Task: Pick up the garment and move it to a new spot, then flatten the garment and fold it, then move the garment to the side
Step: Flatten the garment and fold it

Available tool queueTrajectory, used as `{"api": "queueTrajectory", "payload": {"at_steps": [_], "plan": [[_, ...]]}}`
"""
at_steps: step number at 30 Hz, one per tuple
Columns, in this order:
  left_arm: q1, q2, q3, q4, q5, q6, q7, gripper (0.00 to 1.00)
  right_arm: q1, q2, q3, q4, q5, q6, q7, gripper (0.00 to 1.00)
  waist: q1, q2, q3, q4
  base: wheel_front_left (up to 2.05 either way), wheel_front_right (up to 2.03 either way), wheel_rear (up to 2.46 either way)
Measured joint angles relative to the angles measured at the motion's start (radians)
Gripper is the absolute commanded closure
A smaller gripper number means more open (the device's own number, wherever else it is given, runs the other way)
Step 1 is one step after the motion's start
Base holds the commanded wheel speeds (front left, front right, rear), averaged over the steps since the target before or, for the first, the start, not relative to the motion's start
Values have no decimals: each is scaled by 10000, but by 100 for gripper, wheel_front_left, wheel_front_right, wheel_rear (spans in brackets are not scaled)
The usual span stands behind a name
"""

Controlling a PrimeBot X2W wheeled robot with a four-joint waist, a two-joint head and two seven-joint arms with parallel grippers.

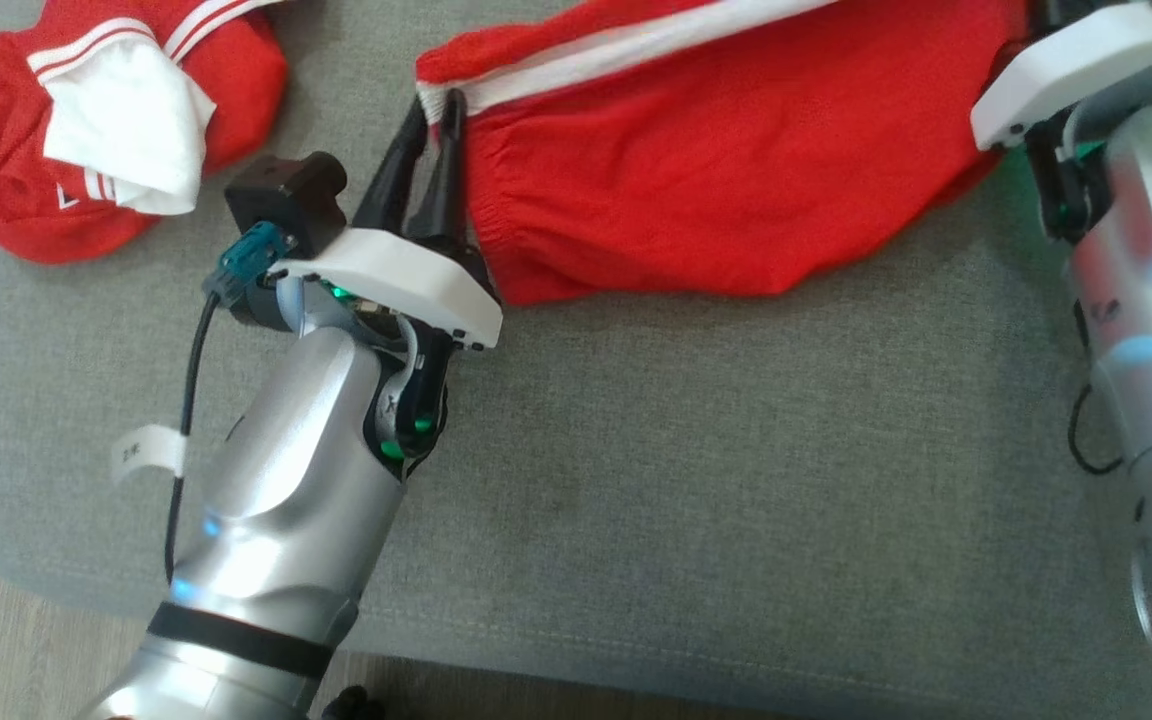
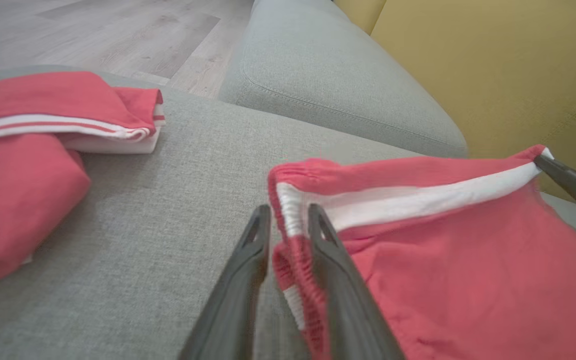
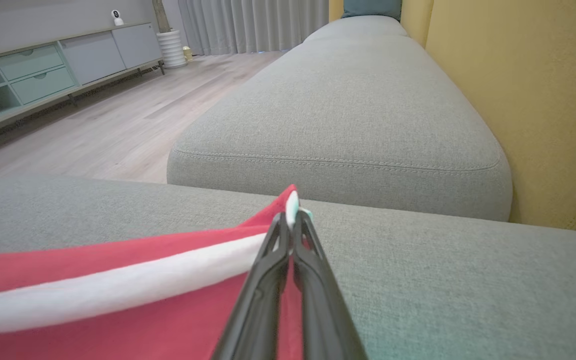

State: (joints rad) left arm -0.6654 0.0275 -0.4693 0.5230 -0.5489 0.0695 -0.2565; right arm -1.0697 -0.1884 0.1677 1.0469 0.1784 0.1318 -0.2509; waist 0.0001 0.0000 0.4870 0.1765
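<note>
While spread across the sofa (image 1: pixel 686 450), garment (image 1: pixel 716 180) in left end effector (image 1: pixel 436 105) and right end effector (image 3: pixel 290 218), only the right clenched.

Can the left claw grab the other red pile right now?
Probably not yet. The left claw is pinching the elastic edge of the red garment, so it's busy. The red pile lies close, with bare cushion between, so once it lets go, likely yes.

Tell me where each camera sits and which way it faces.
Head view: above, looking down on the grey cushion; both forearms and the left gripper show.
Left wrist view: low, facing the red garment's elastic end between its fingers.
Right wrist view: low, facing along the sofa; its fingers pinch the garment.
Shared: the garment's white stripe.
</note>
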Motion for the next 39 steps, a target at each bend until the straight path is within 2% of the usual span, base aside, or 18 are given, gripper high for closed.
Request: {"api": "queueTrajectory", "payload": {"at_steps": [1,2,8,16,22,26,27,28,29,39], "plan": [[0,2,0,-13,0,27,-2,0,-54,29,-150,-4,-130,0,0,11,0,0,26,6,0,0,0],[1,2,-6,-29,2,63,0,0,-74,61,-282,-31,-238,0,0,0,1,0,41,12,0,0,0],[90,0,-21,-125,25,211,0,0,-11,259,-859,-150,-744,0,0,0,0,0,-87,27,0,0,0],[950,2,265,-462,194,364,0,0,819,192,-650,88,-963,0,0,0,0,0,-427,-29,0,0,0],[1253,12,387,-504,301,366,-2,0,1002,169,-385,1064,-905,0,63,0,0,0,-595,-57,0,0,0],[1308,12,449,-520,437,368,-2,0,962,169,-245,1595,-821,0,608,0,0,0,-692,-22,0,0,0],[1308,12,449,-520,437,368,-2,0,962,169,-245,1595,-821,0,608,15,0,0,-692,-22,0,0,0],[1320,12,468,-531,449,368,0,0,952,169,-249,1668,-784,0,767,46,0,0,-724,-16,0,0,0],[1329,12,485,-533,460,370,0,0,946,176,-257,1720,-681,0,897,100,0,0,-757,-14,0,0,0],[2099,19,675,-431,685,372,0,0,1476,249,-573,2071,395,0,560,100,0,0,-1344,-261,0,0,0]]}}
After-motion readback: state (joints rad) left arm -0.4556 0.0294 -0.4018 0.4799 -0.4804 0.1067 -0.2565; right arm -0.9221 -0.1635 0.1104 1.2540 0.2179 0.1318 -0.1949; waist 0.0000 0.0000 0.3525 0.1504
